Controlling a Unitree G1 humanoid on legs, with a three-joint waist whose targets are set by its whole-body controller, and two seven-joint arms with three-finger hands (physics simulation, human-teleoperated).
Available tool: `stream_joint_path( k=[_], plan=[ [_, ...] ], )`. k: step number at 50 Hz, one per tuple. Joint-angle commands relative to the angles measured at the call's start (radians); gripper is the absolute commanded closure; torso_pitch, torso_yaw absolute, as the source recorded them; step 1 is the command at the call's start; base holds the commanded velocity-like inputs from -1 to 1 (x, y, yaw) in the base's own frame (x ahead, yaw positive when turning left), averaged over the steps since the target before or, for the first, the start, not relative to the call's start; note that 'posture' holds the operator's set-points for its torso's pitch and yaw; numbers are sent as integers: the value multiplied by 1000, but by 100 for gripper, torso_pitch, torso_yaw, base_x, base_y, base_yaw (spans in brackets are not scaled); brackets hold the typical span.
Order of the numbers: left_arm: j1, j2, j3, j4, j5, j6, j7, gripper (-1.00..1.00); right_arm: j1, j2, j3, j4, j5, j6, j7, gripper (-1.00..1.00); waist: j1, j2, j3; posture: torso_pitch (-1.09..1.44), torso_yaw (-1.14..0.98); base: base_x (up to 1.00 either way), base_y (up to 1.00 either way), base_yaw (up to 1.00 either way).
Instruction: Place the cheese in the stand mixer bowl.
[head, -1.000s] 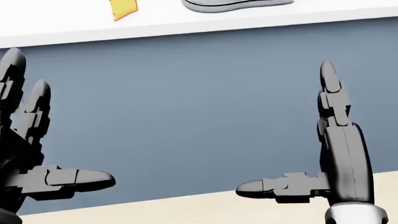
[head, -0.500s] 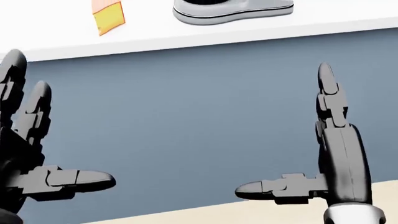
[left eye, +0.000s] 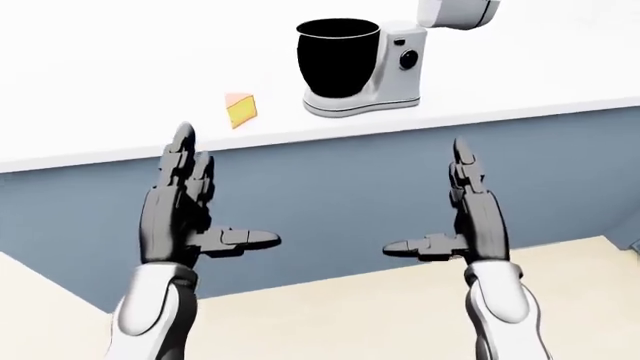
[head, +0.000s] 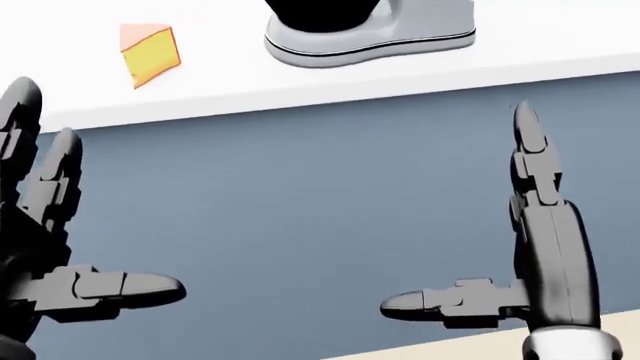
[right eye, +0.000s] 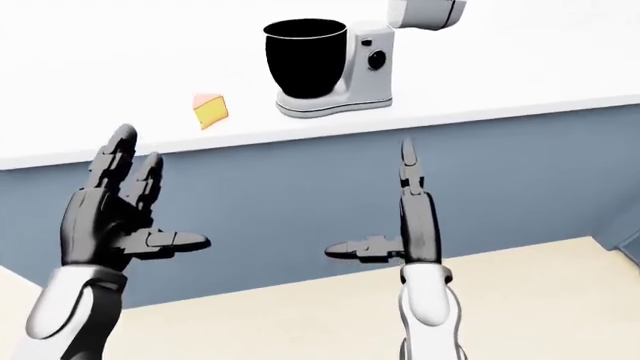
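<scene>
Left robot hand (left eye: 190, 217) raised at the left of the left-eye view, palm turned inward, fingers spread and straight, thumb pointing right, released and holding nothing. Above it and slightly to the right, a yellow wedge of cheese (left eye: 240, 110) resting on the white counter (left eye: 90, 90), near the counter's lower edge, well apart from both hands. Just right of the cheese, a stand mixer (left eye: 395, 56) with a white base and tilted-up head, carrying a black bowl (left eye: 337, 56) that stands upright with its mouth open to the top. Cheese beside the bowl, not touching it, not inside it. Below the counter edge, a blue-grey cabinet face (left eye: 340, 180) across the middle of the view, pale floor (left eye: 340, 315) at the bottom. Right robot hand (left eye: 465, 225) raised at the right, edge-on, fingers straight upward, thumb pointing left, likewise released and empty.
</scene>
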Motion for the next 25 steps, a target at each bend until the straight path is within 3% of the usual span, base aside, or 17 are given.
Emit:
stream_joint_path(
  k=[1,2,3,4,5,7,10,13,15,16,17,19,25],
  plan=[
    [-15,7,7,-23,1,-25,2,-100,-15,1,5,-27,2,-28,-1,-100,1,15,-15,0,0,19,0,0],
    [-16,8,7,-25,1,-23,2,-100,-15,1,4,-26,3,-29,-1,-100,2,52,-31,0,0,18,0,0],
    [-17,8,7,-27,0,-20,3,-100,-15,1,4,-26,3,-29,-1,-100,16,14,-26,0,0,19,0,0],
    [-20,8,9,-31,-2,-14,4,-100,-15,1,4,-27,3,-28,-2,-100,12,27,-21,0,0,20,0,0],
    [-21,9,9,-30,-2,-14,4,-100,-14,1,4,-28,4,-28,-2,-100,17,25,-16,0,0,18,0,0],
    [-21,9,8,-32,-2,-13,4,-100,-13,2,3,-27,4,-29,-3,-100,21,11,-25,0,0,19,0,0],
    [-21,9,7,-34,-2,-11,5,-100,-12,2,5,-35,3,-24,-4,-100,24,-17,-18,0,0,19,0,0],
    [-18,8,6,-37,-2,-11,4,-100,-10,3,7,-40,0,-20,-6,-100,29,-62,-18,0,0,19,0,0],
    [-19,9,9,-37,-3,-11,4,-100,-10,3,8,-42,-2,-17,-7,-100,26,-126,-37,0,0,20,0,0],
    [-18,8,9,-40,-4,-9,4,-100,-10,3,8,-42,-3,-16,-7,-100,14,-80,-24,0,0,19,0,0],
    [-18,8,9,-41,-4,-8,4,-100,-10,3,9,-44,-4,-15,-7,-100,19,-96,-22,0,0,20,0,0],
    [-17,7,8,-39,-4,-11,4,-100,-9,4,9,-43,-4,-16,-8,-100,8,-89,-22,0,0,19,0,0],
    [-26,11,16,-58,-13,8,9,-100,-9,3,7,-44,-4,-15,-7,-100,4,-26,-8,0,0,19,0,0]
  ],
)
